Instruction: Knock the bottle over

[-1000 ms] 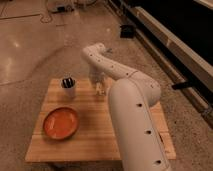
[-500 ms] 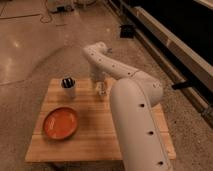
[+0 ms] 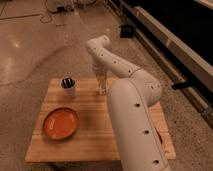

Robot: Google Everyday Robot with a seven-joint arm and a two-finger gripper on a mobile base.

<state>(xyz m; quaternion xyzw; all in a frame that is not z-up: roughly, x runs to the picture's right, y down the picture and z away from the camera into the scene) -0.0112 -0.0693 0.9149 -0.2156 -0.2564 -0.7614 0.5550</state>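
A small pale bottle (image 3: 103,90) stands upright near the far edge of the wooden table (image 3: 95,135). My gripper (image 3: 101,78) hangs straight down from the bent white arm (image 3: 131,115), right above the bottle and seemingly touching its top. The gripper hides part of the bottle. To the left of the bottle is a short white cup (image 3: 69,88) with dark sticks poking out.
An orange plate (image 3: 60,123) lies on the left front part of the table. My thick white arm covers the table's right side. A polished floor surrounds the table, and a dark low wall (image 3: 170,35) runs along the right.
The arm's elbow has crept slightly up and to the right. The bottle is still upright in the same spot.
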